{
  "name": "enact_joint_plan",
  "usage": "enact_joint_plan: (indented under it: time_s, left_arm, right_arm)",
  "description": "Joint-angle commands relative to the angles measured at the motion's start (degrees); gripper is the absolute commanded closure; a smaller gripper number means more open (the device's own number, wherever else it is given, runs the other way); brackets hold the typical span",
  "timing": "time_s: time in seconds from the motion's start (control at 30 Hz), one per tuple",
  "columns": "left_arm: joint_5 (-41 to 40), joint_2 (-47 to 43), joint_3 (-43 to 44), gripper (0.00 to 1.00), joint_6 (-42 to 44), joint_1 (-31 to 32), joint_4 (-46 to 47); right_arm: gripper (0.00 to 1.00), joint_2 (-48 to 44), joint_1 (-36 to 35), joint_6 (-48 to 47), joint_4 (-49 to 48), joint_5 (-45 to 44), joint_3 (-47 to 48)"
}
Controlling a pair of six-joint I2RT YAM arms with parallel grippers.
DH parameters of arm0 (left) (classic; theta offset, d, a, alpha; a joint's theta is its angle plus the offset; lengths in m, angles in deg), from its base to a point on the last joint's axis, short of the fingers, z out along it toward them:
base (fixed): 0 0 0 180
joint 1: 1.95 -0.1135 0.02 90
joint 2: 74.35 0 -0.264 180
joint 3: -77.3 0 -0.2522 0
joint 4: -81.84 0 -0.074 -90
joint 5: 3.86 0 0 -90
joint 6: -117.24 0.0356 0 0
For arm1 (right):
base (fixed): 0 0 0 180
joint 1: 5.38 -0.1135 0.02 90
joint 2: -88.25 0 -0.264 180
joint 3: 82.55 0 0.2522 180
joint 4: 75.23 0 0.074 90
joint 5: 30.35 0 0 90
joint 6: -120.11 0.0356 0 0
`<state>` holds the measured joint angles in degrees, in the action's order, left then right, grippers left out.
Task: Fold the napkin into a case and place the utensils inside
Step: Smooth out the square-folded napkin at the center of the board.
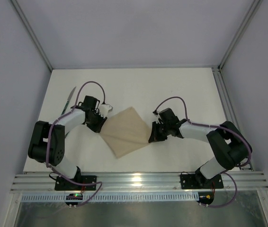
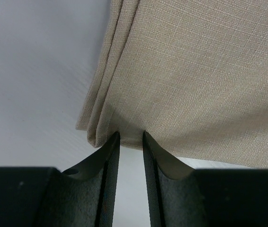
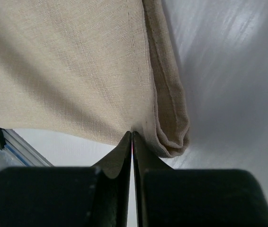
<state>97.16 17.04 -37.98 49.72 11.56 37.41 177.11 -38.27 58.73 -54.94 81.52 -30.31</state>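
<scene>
Fingers of left gripper narrowly apart, tips touching folded corner of napkin, nothing clamped. Napkin partly folded on table, between arms. Right gripper fingers closed, apparently pinching opposite hem, likely to draw next fold.

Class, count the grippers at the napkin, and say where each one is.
2. The left gripper, open, is at the napkin's left corner. The right gripper is shut on its right edge. Neither is hidden.
</scene>
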Motion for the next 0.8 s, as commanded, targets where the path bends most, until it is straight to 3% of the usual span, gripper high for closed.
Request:
enact_joint_plan:
  time_s: [0.0, 0.2, 0.37, 0.57, 0.63, 0.77]
  left_arm:
    - [-1.45, 3.35, 0.98, 0.71, 0.2, -1.13, 2.91]
    - [4.7, -2.35, 3.62, 0.67, 1.25, -1.13, -3.32]
    - [3.92, -7.9, 1.25, 0.66, 1.95, -1.48, -4.31]
    - [1.63, -5.1, 1.25, 0.66, 0.2, -2.79, -1.76]
    - [1.02, -4.04, 1.42, 0.66, -0.15, -2.88, -1.14]
    - [0.57, -1.22, 1.6, 0.66, 0.02, -2.88, -0.09]
  right_arm:
    - [0.94, -1.05, 0.63, -3.04, 4.28, -5.52, 1.14]
    - [0.94, -5.53, -7.44, -5.77, 13.07, -10.52, 11.6]
    - [0.94, -5.72, -17.02, 0.46, 2.38, -11.06, 12.32]
    - [0.94, 9.82, -27.4, 7.41, -5.12, -9.05, 20.13]
    - [0.94, 15.0, -28.72, 6.36, 3.61, -10.08, 27.94]
    - [0.92, 17.66, -28.64, 7.76, 7.35, -10.18, 30.51]
